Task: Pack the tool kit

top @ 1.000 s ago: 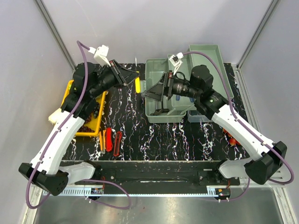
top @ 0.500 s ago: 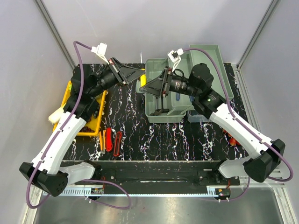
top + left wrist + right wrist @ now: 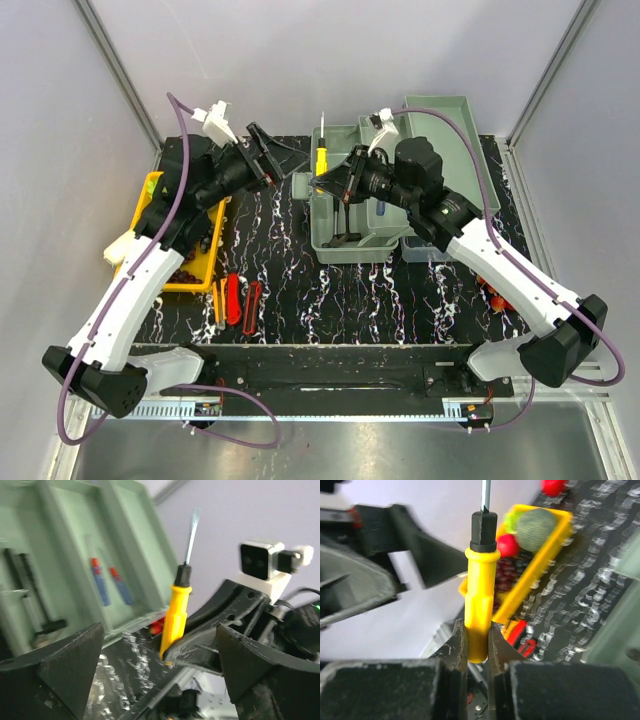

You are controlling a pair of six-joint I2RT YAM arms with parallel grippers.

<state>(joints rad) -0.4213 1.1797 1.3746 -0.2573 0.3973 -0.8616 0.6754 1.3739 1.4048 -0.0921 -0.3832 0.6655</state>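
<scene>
One thin pinch: my right gripper [image 3: 477, 642] holds the yellow screwdriver [image 3: 481, 590] by its butt, left gripper [image 3: 268, 152] spread; it could pivot free.

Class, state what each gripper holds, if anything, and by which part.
Right gripper: yellow-handled plastic screwdriver, pinched at the handle's butt end. Left gripper: open, holding nothing.

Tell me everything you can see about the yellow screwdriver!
The screwdriver has a chunky yellow handle that looks plastic, a black collar and a thin silvery shaft ending in a flat tip. It is held up in the air by the far left corner of the green toolbox. The right end effector pinches the bottom of its handle between both fingers, with the shaft sticking straight out beyond them. The left end effector is open close by and does not seem to touch it.
</scene>
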